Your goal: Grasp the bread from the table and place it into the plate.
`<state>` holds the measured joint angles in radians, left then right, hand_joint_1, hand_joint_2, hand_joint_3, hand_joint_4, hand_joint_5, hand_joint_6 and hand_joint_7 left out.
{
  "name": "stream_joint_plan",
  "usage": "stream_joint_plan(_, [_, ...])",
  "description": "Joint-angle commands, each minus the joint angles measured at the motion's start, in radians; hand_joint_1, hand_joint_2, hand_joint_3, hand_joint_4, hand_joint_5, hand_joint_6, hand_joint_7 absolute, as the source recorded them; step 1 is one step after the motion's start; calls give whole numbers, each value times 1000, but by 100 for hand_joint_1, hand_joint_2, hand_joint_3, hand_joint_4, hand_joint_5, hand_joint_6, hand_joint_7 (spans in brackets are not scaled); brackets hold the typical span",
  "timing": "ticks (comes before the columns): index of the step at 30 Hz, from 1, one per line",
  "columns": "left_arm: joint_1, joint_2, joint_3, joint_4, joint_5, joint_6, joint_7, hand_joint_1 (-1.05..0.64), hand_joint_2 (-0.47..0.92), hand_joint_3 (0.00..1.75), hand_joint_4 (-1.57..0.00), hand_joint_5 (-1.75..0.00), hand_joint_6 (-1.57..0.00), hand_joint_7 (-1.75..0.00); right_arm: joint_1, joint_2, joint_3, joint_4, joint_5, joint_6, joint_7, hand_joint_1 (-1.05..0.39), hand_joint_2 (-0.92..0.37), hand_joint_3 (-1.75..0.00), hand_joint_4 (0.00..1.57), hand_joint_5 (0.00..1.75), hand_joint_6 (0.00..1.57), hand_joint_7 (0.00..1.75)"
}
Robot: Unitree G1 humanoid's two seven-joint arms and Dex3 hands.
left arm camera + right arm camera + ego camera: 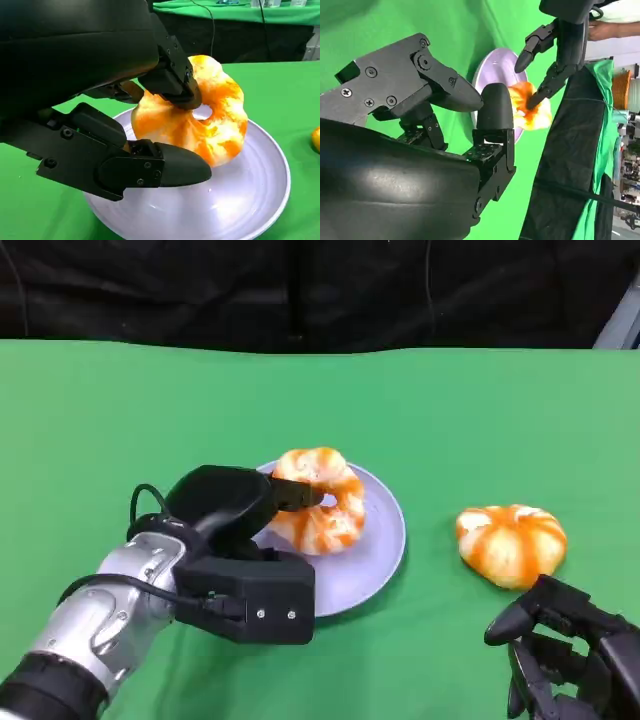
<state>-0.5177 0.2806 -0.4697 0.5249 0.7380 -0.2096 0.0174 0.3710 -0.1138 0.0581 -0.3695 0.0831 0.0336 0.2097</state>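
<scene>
Bread [322, 502], a glossy orange-and-white ring with soft lobes, is held just above the smooth lilac round plate [380, 560] near the middle of the green cloth tabletop [480, 410], left hand [250, 502] pinching it through the hole. A second lobed orange bun [511, 543] lies right of the plate, toward the tabletop's right edge. Right hand [565, 655] empty near the front edge, fingers apart.

i am finding no text, label, brand, number or sign that i can read in any of my views; nothing legible is showing on what lies before me.
</scene>
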Motion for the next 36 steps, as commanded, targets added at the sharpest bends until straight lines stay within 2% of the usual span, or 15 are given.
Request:
stream_joint_plan(1, [-3,9,10,5,-13,-8,17,-81,92,46,-58,-6,-62,-2,5,-2,-3,-9,5,3,-3,-8,-69,-102,75,175,63,162])
stream_joint_plan(3, [-6,6,15,18,-29,-18,5,-85,92,46,-55,-5,-60,-1,8,-2,-3,-14,4,6,-5,-7,-69,-102,75,175,63,162])
stream_joint_plan(5, [-11,3,19,36,-52,-33,-8,-97,92,47,-45,-2,-54,-1,12,-2,-2,-21,2,9,-7,-7,-69,-102,75,175,63,162])
stream_joint_plan(8, [-16,5,16,46,-62,-41,-8,-100,92,47,-43,-1,-53,0,13,-2,-1,-24,2,11,-8,-6,-69,-102,74,175,63,162])
stream_joint_plan(10, [-3,-3,52,-5,-162,12,-141,-103,92,51,-31,0,-42,0,16,-3,-2,-26,5,9,-5,-6,-69,-102,74,175,63,162])
stream_joint_plan(11, [-21,5,76,-47,-242,83,-286,-104,92,52,-26,0,-38,0,17,-4,-2,-30,3,11,-5,-6,-69,-102,74,175,63,162])
stream_joint_plan(13, [-49,24,99,-104,-330,173,-468,-105,92,44,-20,0,-28,0,18,-6,-2,-33,1,9,-4,-7,-69,-102,75,175,63,162])
stream_joint_plan(17, [-66,50,111,-170,-376,249,-600,-105,92,51,-23,-2,-27,-1,18,-5,-3,-31,3,5,-2,-7,-69,-102,75,175,63,162])
stream_joint_plan(18, [-73,59,113,-183,-388,267,-634,-105,92,60,-27,-3,-28,-1,18,-5,-4,-30,5,5,-2,-7,-69,-102,75,175,63,162])
stream_joint_plan(20, [-81,68,115,-201,-401,291,-672,-105,92,65,-29,-4,-29,-1,18,-4,-4,-30,6,6,-2,-7,-69,-102,75,175,63,162])
stream_joint_plan(23, [-125,125,126,-252,-443,328,-800,-105,92,71,-36,-6,-35,-3,18,-6,-3,-33,3,8,-2,-7,-69,-102,75,175,63,162])
stream_joint_plan(36, [-133,144,122,-277,-457,354,-834,-105,92,71,-39,-5,-37,-2,18,-6,-2,-33,0,7,-3,-7,-69,-102,75,175,63,162])
